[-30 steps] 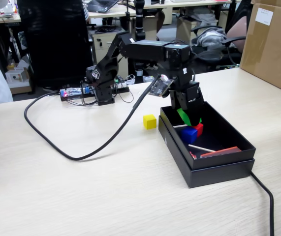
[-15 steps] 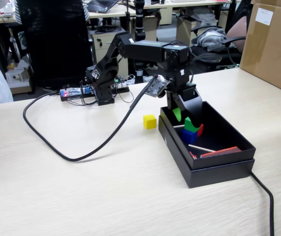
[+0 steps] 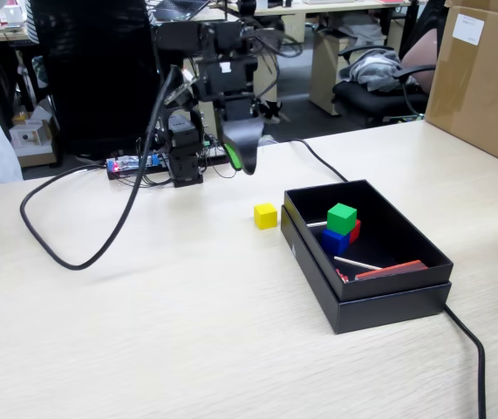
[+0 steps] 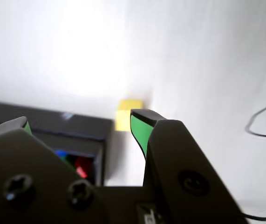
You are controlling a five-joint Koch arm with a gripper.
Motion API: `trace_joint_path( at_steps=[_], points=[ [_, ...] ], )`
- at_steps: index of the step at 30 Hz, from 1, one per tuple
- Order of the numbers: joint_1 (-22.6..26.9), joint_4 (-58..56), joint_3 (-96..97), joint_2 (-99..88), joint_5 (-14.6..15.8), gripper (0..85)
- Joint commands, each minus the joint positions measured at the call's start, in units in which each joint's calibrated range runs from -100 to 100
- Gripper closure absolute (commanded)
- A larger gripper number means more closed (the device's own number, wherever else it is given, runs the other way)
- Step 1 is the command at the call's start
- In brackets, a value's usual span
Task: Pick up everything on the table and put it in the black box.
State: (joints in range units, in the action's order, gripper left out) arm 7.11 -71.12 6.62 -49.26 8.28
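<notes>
Scene: a small black robot arm stands at the far side of a pale wood-grain table (image 3: 144, 332), seen from a fixed view and from a wrist view.
Gripper: the gripper (image 3: 242, 159) hangs in the air, tips pointing down, left of the box and behind the yellow cube in the fixed view. In the wrist view its green-lined jaws stand spread apart with nothing between them (image 4: 79, 123).
Black box: a shallow black box (image 3: 405, 292) sits on the table's right part in the fixed view.
Cubes in box: a green cube (image 3: 342, 217) rests on top of a blue cube (image 3: 333, 240) and a red cube (image 3: 354, 230), crowded near the box's far-left area. A few thin sticks and a flat red piece also lie inside.
Yellow cube: the yellow cube (image 3: 266, 216) sits on the table just beside the box's left wall, the only cube left outside.
Likely purpose: the spread, raised gripper seems placed to come down on the yellow cube (image 4: 128, 113).
Cable: a thick black cable (image 3: 74, 257) loops across the table, well apart from the cube.
</notes>
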Motion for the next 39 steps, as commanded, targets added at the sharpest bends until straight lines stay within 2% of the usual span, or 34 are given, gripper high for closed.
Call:
trace_joint_path(
  at_steps=[1, 5, 11, 25, 33, 39],
  points=[
    [0.6, 0.6, 2.1, -4.3, 2.6, 41.2],
    [2.1, 4.3, 8.0, -2.8, 5.6, 41.2],
    [4.2, 6.8, 8.7, 1.7, 8.2, 41.2],
    [5.4, 9.1, 6.5, 15.0, 9.4, 41.2],
    [7.6, 11.4, 10.3, 18.0, 11.1, 41.2],
    [8.0, 14.4, 14.2, 19.7, 11.2, 41.2]
  ],
)
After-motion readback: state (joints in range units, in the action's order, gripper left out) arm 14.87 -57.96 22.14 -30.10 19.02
